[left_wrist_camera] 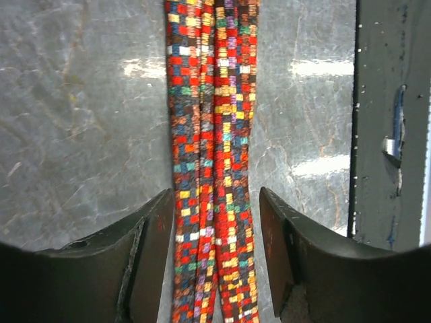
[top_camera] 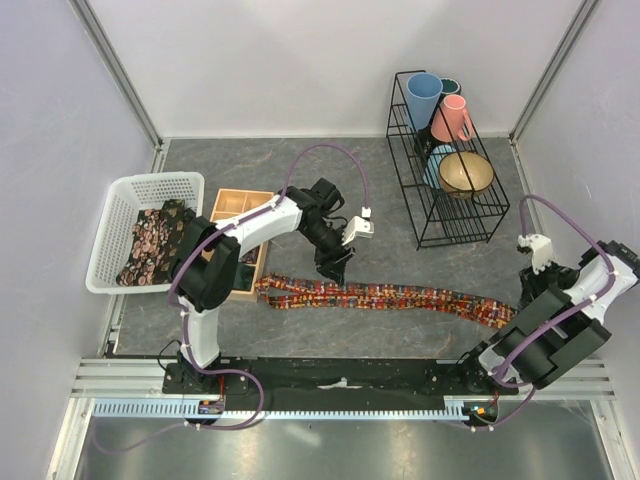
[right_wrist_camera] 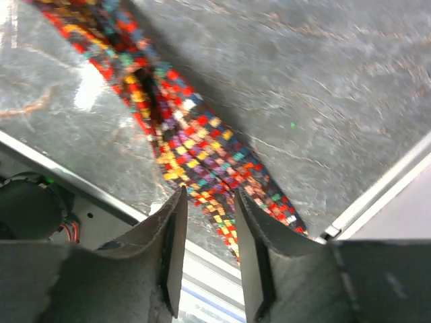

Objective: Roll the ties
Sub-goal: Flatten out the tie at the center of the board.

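Observation:
One tie (top_camera: 385, 296), a small check of red, orange, yellow and blue, lies stretched left to right across the grey table. My left gripper (top_camera: 333, 268) is open over its left part. In the left wrist view the tie (left_wrist_camera: 212, 134) runs lengthwise between the two fingers (left_wrist_camera: 153, 256), and my left gripper (left_wrist_camera: 214, 259) holds nothing. My right gripper (top_camera: 524, 292) is open just above the tie's wide right end (right_wrist_camera: 195, 151). In the right wrist view my right gripper (right_wrist_camera: 210, 252) is empty. More ties (top_camera: 152, 240), dark with floral print, lie in the white basket (top_camera: 130, 190).
A wooden tray (top_camera: 240, 210) with compartments stands beside the basket, behind the tie's left end. A black wire rack (top_camera: 445, 215) with cups and a bowl stands at the back right. The tie's wide end lies close to the table's front edge rail (right_wrist_camera: 81, 182).

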`<action>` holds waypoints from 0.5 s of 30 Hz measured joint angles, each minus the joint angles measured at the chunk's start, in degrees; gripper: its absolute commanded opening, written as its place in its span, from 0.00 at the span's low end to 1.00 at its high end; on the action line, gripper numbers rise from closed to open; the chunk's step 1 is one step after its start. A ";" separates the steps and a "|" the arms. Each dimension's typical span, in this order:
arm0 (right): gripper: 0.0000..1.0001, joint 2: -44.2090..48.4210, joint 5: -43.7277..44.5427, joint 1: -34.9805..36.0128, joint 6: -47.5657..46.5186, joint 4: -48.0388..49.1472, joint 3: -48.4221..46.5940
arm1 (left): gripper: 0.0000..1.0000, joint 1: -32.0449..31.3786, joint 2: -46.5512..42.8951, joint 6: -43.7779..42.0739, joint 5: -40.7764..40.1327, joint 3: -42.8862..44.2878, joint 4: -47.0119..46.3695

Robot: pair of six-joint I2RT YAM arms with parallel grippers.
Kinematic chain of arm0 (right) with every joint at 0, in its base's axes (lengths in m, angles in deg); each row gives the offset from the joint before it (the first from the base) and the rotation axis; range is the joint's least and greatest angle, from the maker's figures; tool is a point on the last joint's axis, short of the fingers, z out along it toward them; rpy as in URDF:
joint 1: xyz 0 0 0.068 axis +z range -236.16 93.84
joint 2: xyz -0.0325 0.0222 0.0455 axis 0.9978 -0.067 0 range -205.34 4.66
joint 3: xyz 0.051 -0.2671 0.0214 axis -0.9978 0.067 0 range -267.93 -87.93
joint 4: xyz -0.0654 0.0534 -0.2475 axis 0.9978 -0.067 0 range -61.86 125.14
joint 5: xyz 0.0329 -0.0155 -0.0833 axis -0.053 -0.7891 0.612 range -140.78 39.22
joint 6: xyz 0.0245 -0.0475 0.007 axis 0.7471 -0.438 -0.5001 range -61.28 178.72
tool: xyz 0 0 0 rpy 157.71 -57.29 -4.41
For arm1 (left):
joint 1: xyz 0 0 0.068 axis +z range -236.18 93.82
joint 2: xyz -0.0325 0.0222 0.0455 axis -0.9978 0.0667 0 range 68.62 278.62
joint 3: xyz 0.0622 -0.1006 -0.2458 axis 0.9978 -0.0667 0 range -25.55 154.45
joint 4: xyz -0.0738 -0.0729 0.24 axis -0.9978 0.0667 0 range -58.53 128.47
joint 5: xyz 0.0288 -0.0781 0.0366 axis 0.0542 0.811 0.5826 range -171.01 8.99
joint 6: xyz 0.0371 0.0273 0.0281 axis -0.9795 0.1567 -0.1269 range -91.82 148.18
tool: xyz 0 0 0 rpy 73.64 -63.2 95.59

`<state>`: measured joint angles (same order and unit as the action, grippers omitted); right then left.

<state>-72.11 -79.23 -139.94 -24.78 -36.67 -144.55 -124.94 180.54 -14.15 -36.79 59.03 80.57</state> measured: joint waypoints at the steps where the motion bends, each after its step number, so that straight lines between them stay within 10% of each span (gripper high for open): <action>1: 0.44 0.57 -0.37 0.35 -0.92 -0.85 0.11 | 0.61 0.00 0.28 -0.02 0.42 0.00 0.13; 15: 0.50 7.04 -0.17 14.88 -1.79 -4.31 4.92 | 0.61 0.02 1.20 0.00 4.04 -2.51 -1.64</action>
<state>-65.08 -79.40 -125.05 -26.57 -40.98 -139.64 -124.92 181.74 -14.15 -32.74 56.52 78.93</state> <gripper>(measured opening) 0.526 0.614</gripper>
